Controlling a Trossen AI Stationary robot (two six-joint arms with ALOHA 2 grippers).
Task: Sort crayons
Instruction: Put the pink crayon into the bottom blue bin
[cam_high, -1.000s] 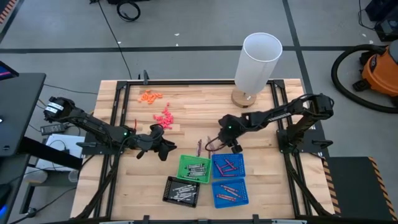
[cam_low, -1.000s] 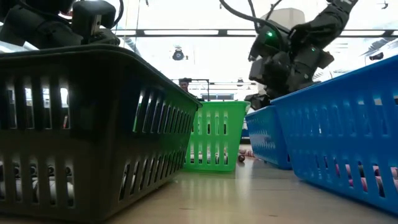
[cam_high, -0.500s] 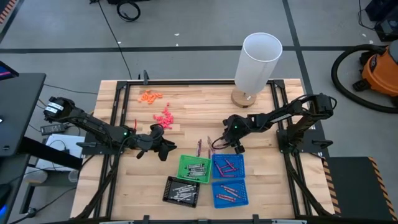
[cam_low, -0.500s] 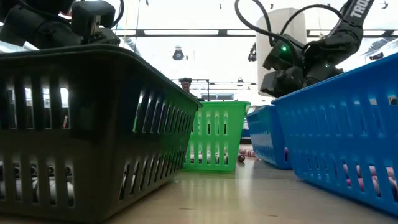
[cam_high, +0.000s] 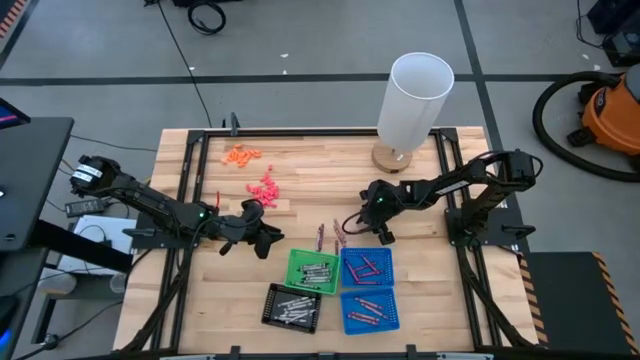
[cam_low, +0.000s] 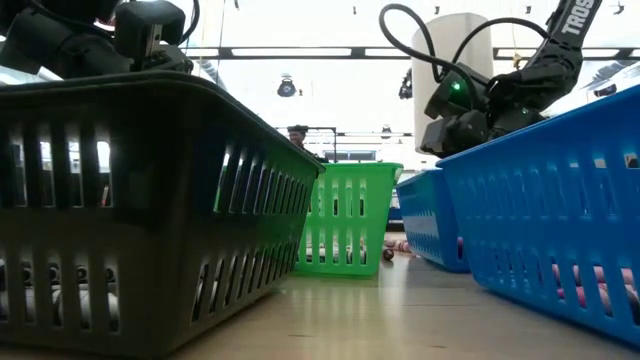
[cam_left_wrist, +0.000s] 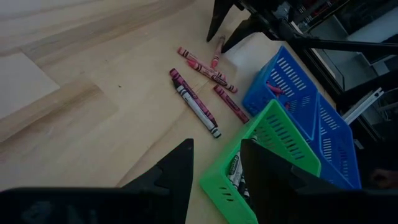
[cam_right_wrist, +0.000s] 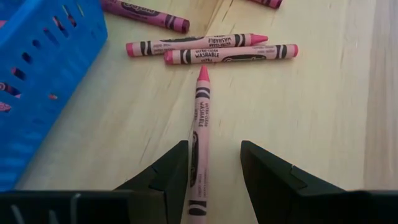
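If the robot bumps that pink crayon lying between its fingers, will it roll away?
Probably a bit. The pink crayon looks round and lies flat on the smooth wooden table, so a sideways nudge would likely roll it. It looks stiff, not bendy, and likely light. The right gripper is open with a finger on each side, so the fingers may stop it.

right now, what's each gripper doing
left gripper: open, empty
right gripper: open, astride a pink crayon, not gripping

Right gripper (cam_high: 345, 231) beside loose crayons (cam_high: 328, 235), near blue tray (cam_high: 366, 267).
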